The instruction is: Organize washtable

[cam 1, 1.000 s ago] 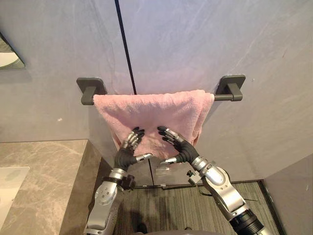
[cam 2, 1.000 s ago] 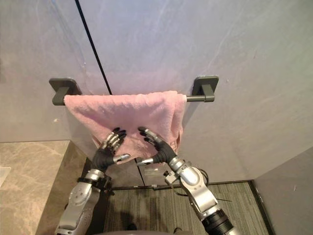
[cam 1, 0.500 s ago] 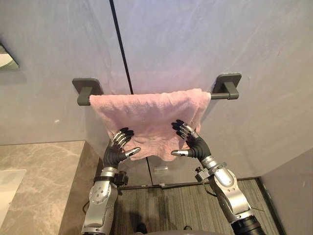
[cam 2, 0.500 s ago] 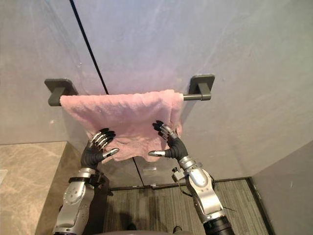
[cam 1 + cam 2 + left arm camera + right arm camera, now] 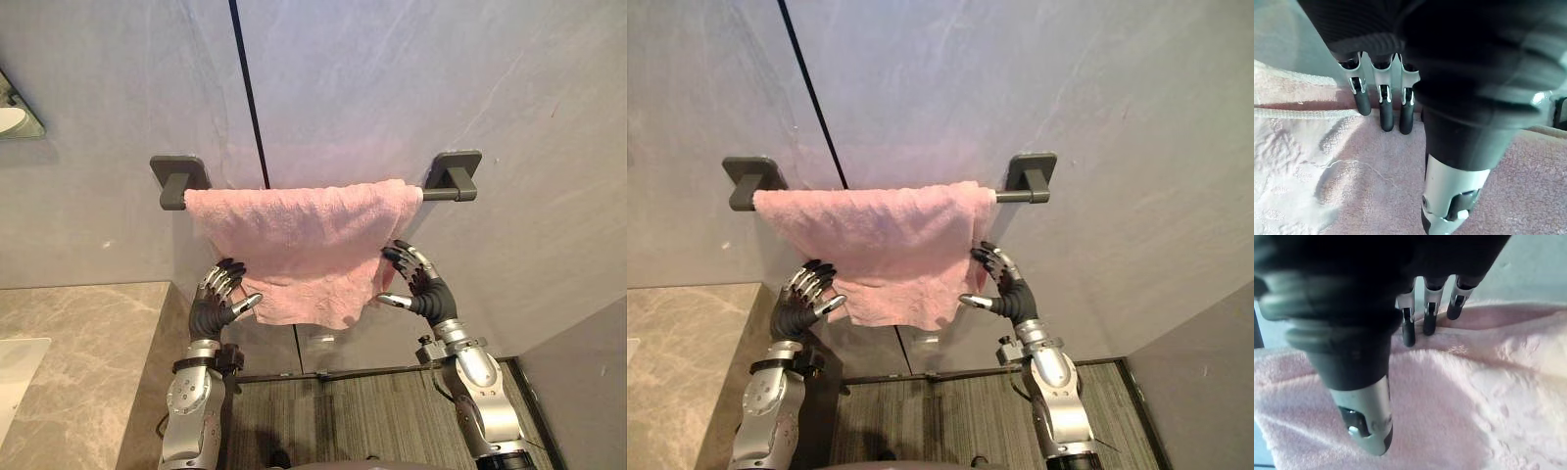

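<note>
- Left hand (image 5: 217, 299) is raised to the lower left corner of the pink towel (image 5: 304, 235), fingers nearly straight and thumb held apart. It grips nothing, and in its wrist view the dark fingertips (image 5: 1385, 110) lie flat against the cloth.
- Right hand (image 5: 419, 286) stands at the towel's right edge, likewise spread wide with the thumb out. Its fingertips (image 5: 1427, 323) sit at a fold of the cloth and hold nothing.
- The towel hangs draped over the dark towel bar (image 5: 446, 193) on the grey wall (image 5: 392, 88), covering nearly the whole rod. Its lower hem is uneven and the right side is doubled into a fold.
- Flat hands at opposite edges seem meant for smoothing and spreading the cloth outward, not for lifting it. Flat fingers can slide over the pile without dragging the towel off the bar.
- The marble bench (image 5: 78, 362) lies low on the left, apart from the towel.
</note>
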